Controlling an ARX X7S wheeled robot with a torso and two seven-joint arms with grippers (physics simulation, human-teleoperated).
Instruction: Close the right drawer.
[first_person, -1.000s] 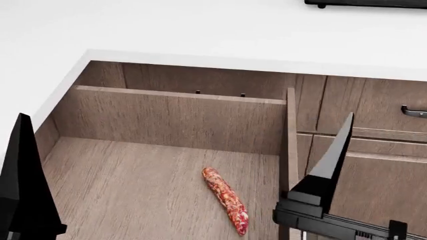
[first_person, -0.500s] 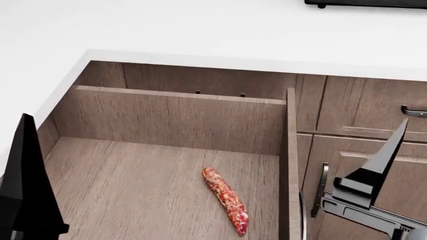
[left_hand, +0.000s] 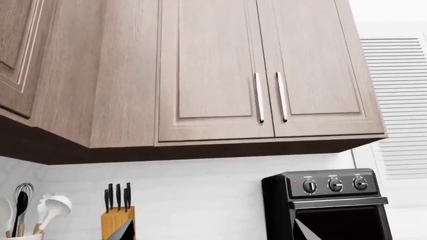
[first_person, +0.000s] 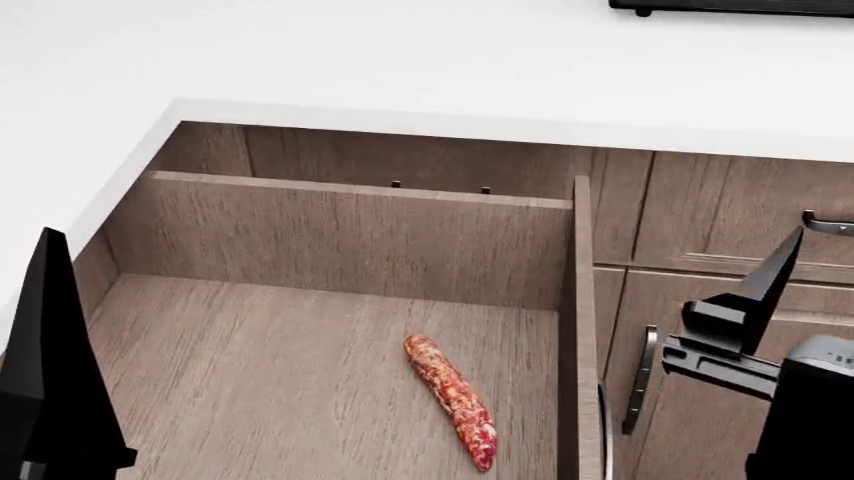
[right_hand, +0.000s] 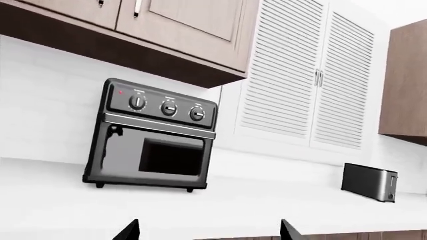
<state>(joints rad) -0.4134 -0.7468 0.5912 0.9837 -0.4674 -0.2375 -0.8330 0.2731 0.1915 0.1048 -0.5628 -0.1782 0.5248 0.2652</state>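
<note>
Drawer is wide open. It fills the near left of the head view, pulled far out from under the white counter. Its back wall and right side wall stand up plainly, and a red sausage lies on its wood floor, near the right wall. The drawer's own front and handle are out of the picture (too near to see).

So the job is not done, and it looks like none of the closing has happened. The whole push is left.

The left gripper is at the near left edge, over the drawer's left side. Only one dark finger shows there. In the left wrist view two tips stand apart with nothing between them, so it is spread and holding nothing.

The right gripper is to the right of the drawer, in front of the other cabinet fronts and near a dark handle. It touches nothing. Its tips stand wide apart in the right wrist view, with nothing held.

Neither gripper is behind the drawer front to push it.
</note>
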